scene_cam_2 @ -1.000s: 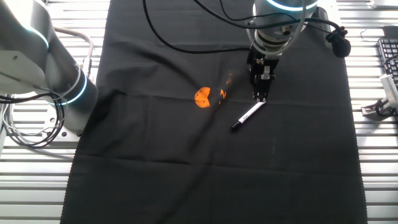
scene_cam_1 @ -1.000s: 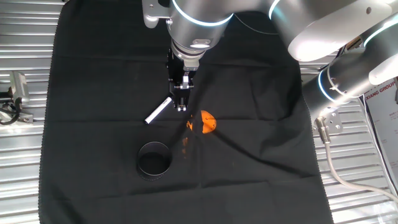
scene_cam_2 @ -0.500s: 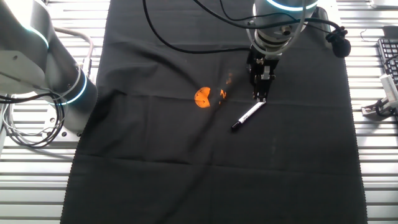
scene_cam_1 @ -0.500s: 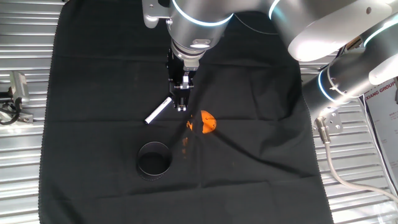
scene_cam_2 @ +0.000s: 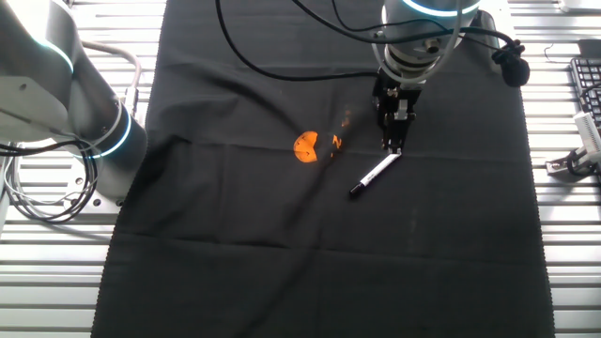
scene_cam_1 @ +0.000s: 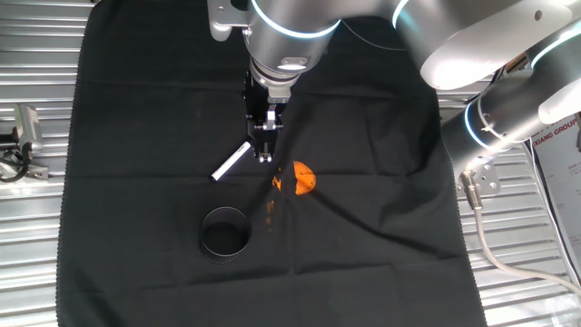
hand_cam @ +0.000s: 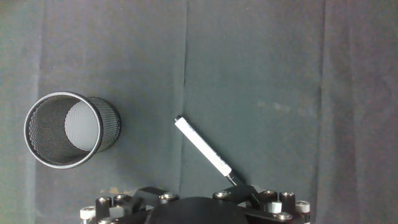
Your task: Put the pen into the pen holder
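Observation:
The pen (scene_cam_1: 232, 161) is a thin white stick lying slanted on the black cloth. It also shows in the other fixed view (scene_cam_2: 376, 175) and the hand view (hand_cam: 203, 149). My gripper (scene_cam_1: 264, 156) points straight down with its fingers close together on the pen's upper-right end, down at the cloth (scene_cam_2: 395, 148). The fingertips are hidden in the hand view. The pen holder (scene_cam_1: 224, 233) is a black mesh cup standing upright in front of and a little left of the pen. It is at the left in the hand view (hand_cam: 71, 129). I cannot make it out in the other fixed view.
A small orange object (scene_cam_1: 303, 178) (scene_cam_2: 306, 146) lies on the cloth just right of my gripper. The black cloth (scene_cam_1: 136, 109) covers a ribbed metal table. The base of my own arm (scene_cam_1: 508, 109) stands at the right edge. A keyboard (scene_cam_2: 587, 89) is off the cloth.

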Robot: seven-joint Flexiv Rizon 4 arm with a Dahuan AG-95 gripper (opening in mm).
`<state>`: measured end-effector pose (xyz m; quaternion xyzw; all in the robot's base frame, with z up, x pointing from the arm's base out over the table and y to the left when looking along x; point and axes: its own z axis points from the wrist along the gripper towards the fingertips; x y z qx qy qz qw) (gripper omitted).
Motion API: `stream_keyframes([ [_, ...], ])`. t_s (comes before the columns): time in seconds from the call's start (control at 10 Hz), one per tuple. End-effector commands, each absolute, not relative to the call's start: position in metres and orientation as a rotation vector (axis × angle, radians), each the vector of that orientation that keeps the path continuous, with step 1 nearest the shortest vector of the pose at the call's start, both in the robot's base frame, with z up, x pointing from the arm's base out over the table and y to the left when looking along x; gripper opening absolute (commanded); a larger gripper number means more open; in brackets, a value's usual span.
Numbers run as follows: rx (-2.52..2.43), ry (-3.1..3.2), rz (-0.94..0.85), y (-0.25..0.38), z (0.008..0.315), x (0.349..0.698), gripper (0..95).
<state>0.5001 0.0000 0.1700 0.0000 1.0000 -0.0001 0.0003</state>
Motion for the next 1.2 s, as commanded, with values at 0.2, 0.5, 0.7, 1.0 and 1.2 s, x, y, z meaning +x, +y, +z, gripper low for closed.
stream_keyframes([
  [0.2,-0.581,2.94,-0.03,0.0,0.17,0.5,0.0],
  [0.5,-0.581,2.943,-0.035,0.0,0.17,0.5,0.0],
  [0.7,-0.58,2.943,-0.035,0.0,0.17,0.5,0.0],
  [1.0,-0.58,2.942,-0.034,0.0,0.1701,0.5,0.0],
  [1.2,-0.584,2.942,-0.034,0.0,0.1701,0.5,0.0],
])
